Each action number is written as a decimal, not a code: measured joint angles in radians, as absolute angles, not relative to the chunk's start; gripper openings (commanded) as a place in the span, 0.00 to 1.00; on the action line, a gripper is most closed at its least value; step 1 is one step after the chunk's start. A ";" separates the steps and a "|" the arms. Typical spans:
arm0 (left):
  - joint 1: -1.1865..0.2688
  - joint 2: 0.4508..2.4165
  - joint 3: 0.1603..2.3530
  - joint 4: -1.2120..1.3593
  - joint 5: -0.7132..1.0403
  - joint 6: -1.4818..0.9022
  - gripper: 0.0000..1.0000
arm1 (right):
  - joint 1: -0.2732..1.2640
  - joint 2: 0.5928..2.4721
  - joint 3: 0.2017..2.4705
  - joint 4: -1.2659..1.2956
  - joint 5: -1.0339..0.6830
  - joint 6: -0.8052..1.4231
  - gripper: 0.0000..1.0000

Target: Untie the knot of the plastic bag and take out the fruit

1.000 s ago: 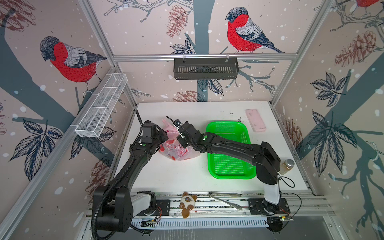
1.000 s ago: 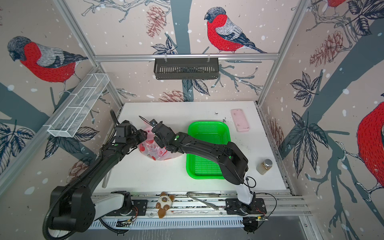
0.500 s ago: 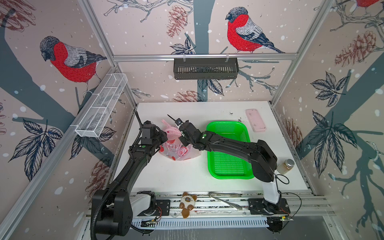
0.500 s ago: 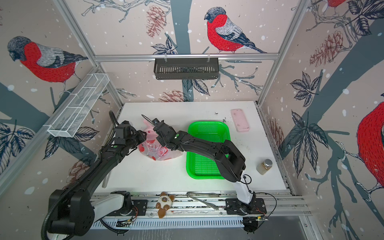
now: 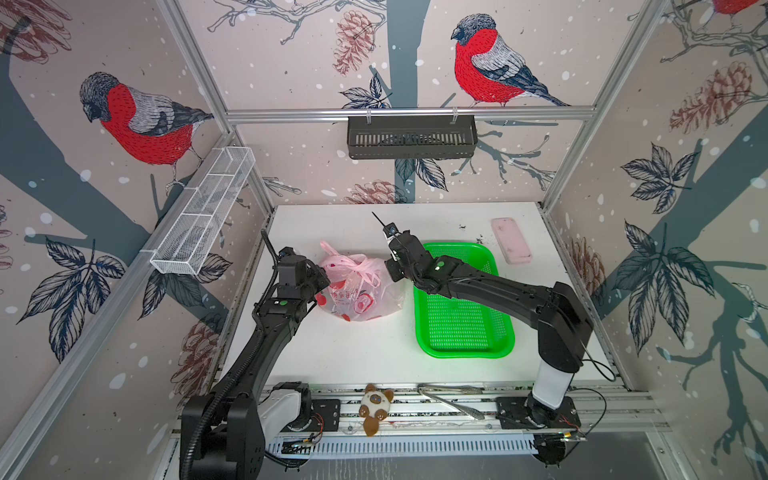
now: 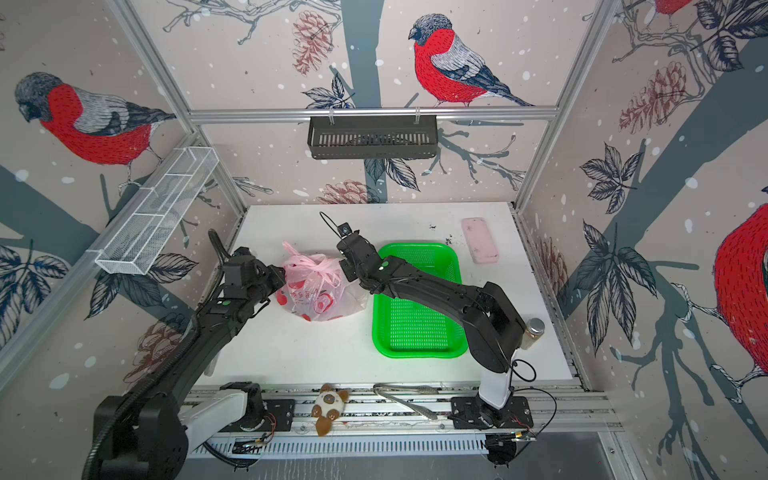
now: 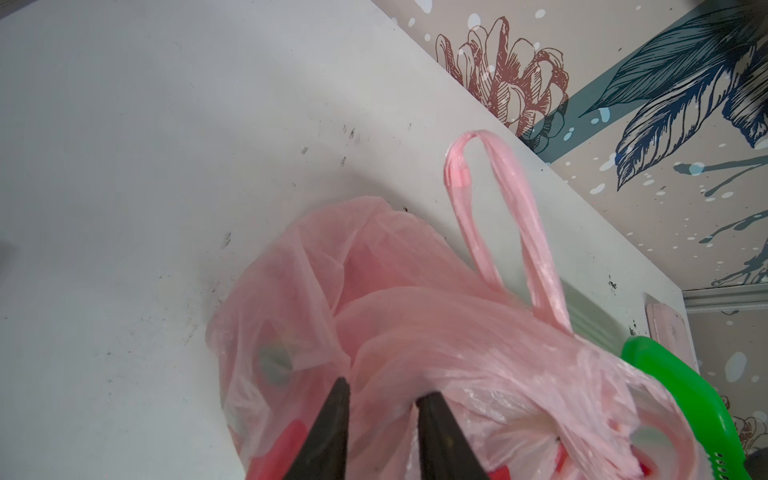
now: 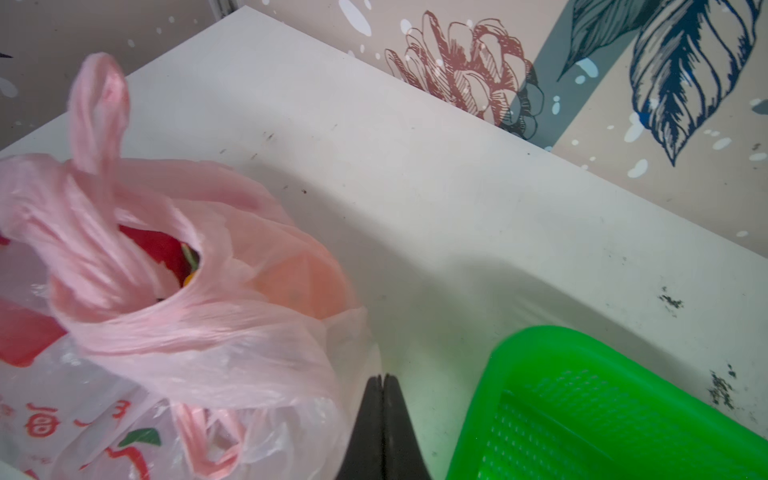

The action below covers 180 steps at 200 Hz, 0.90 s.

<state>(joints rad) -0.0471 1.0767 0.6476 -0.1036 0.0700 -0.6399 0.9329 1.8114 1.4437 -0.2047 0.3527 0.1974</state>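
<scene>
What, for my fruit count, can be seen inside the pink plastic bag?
Through the mouth of the plastic bag: a red fruit with a green tip and a sliver of yellow. An orange round fruit shows through the film. Crumpled, printed plastic covers the rest.

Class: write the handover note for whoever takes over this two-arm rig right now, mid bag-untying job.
Left gripper: open, jaws astride a fold of the plastic bag.
Right gripper: shut, empty, beside the bag.
The knot looks tied; fruit sits inside the bag, none in the green basket.
Done: nothing yet. To do: untie, take out the fruit.
</scene>
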 measured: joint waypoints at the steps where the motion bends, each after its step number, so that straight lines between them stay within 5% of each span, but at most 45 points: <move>1: -0.047 1.077 0.647 -0.103 0.071 -0.640 0.28 | 0.934 1.811 1.443 -0.205 0.353 0.199 0.09; 49: -0.045 1.074 0.643 -0.087 0.117 -0.647 0.27 | 1.053 1.822 1.496 -0.210 0.386 0.131 0.58; 74: -0.044 1.075 0.643 -0.088 0.142 -0.647 0.27 | 1.079 1.875 1.554 -0.210 0.387 0.077 0.67; 151: -0.044 1.063 0.639 -0.087 0.161 -0.647 0.23 | 1.083 2.064 1.743 -0.271 0.364 -0.003 0.69; 163: -0.044 1.063 0.639 -0.084 0.160 -0.647 0.22 | 1.083 2.080 1.759 -0.286 0.363 -0.003 0.63; 180: -0.044 1.064 0.639 -0.074 0.160 -0.647 0.21 | 1.079 2.097 1.771 -0.297 0.367 -0.004 0.41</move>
<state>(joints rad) -0.0444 1.0641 0.6392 -0.0738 0.1600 -0.6472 1.0786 2.0972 1.7710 -0.2966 0.3668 -0.0036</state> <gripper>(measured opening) 0.217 0.560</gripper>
